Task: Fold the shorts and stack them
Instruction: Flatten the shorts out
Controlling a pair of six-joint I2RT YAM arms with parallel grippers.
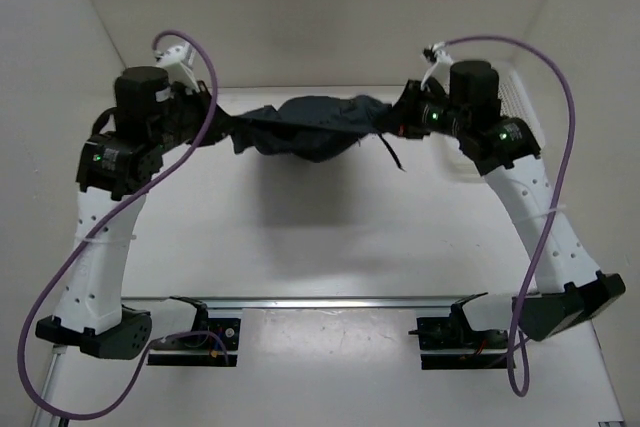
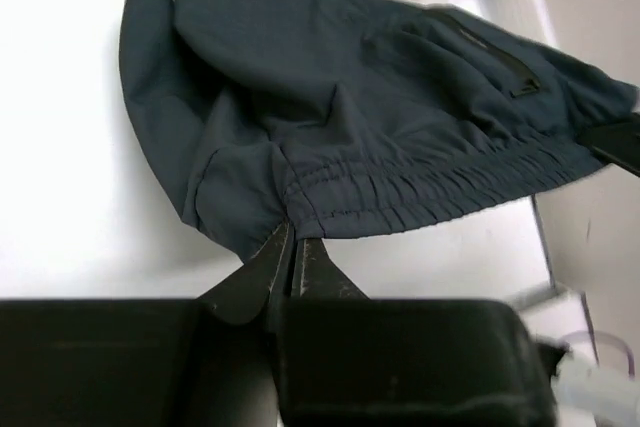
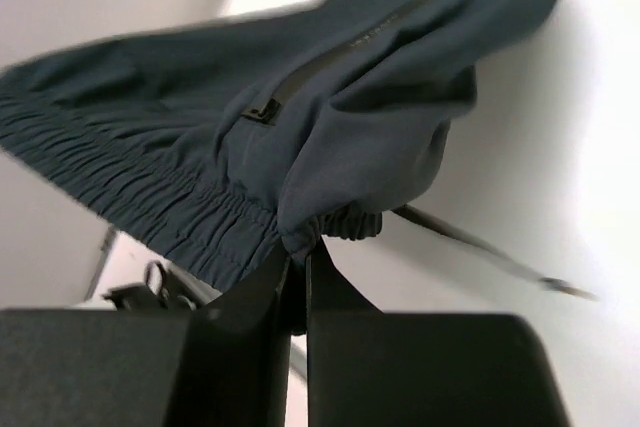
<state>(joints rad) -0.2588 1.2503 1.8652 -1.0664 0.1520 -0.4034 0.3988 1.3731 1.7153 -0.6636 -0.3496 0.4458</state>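
The shorts (image 1: pixel 310 127) are up in the air over the far side of the table (image 1: pixel 330 237), strung between the two arms and sagging in the middle. Soft, light cloth, this: it droops and bunches with no stiffness at all, so I'd say it will only lie flat if it's kept stretched as it goes down. The gathered waistband (image 2: pixel 420 197) looks the sturdiest part and the best place to take hold; thin leg fabric would likely slip and crumple. Left claw (image 2: pixel 292 237) is clenched on the waistband's left end, right claw (image 3: pixel 300 247) clenched on its right end, each pinching a bunch of elastic. A drawstring (image 3: pixel 480 247) dangles loose below the right side, and a zip pocket (image 3: pixel 300 77) faces that wrist camera. No fold made yet, by the look of it.
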